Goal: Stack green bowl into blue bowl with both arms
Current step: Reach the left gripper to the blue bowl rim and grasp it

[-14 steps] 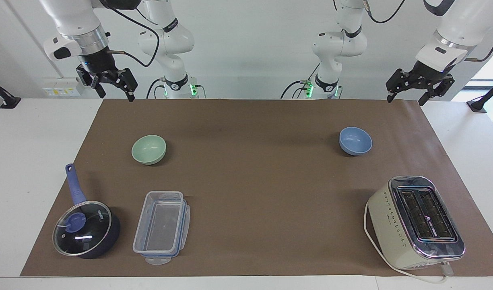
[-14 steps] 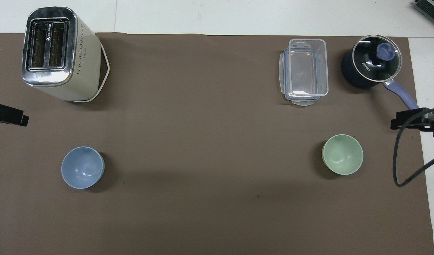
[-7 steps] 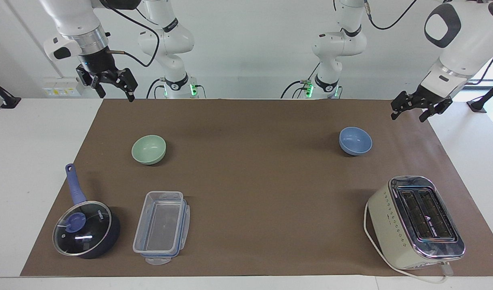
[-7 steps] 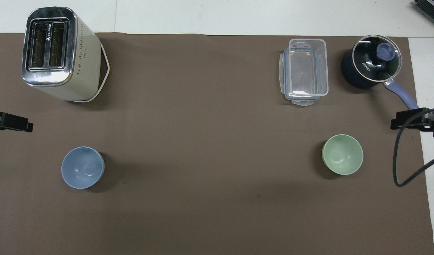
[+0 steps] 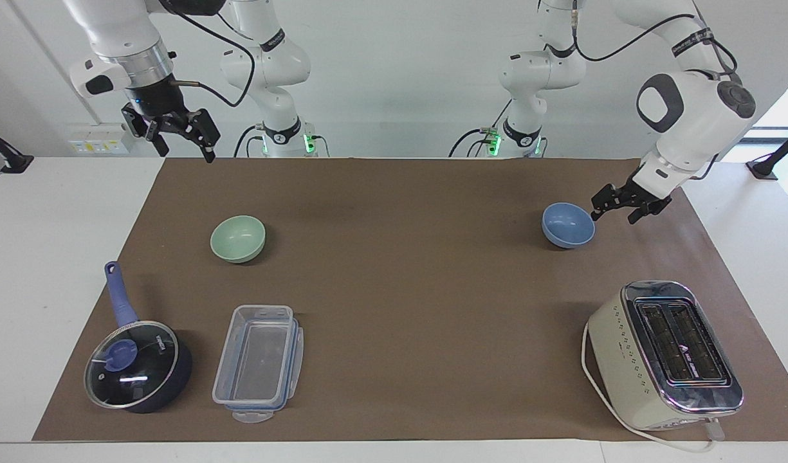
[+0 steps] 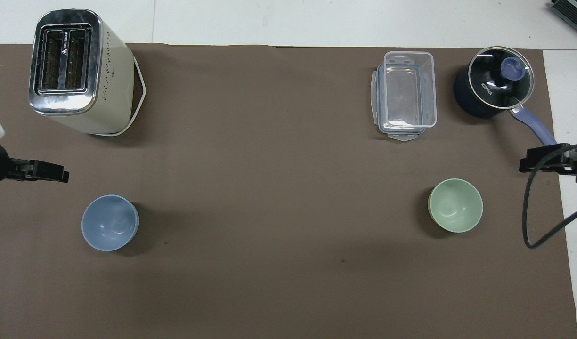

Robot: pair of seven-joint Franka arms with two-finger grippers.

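Note:
The green bowl stands upright and empty on the brown mat toward the right arm's end; it also shows in the overhead view. The blue bowl stands upright and empty toward the left arm's end. My left gripper is open and hangs well above the mat, still short of the blue bowl, not touching it; in the overhead view it is seen from the side. My right gripper is open and waits raised over the mat's edge at the robots' side, well apart from the green bowl.
A cream toaster with its cord stands farther from the robots than the blue bowl. A clear plastic container and a dark blue saucepan with a glass lid lie farther out than the green bowl. The brown mat covers the table.
My left arm has come down and moved inward toward the blue bowl. My right arm and both bowls have not moved.

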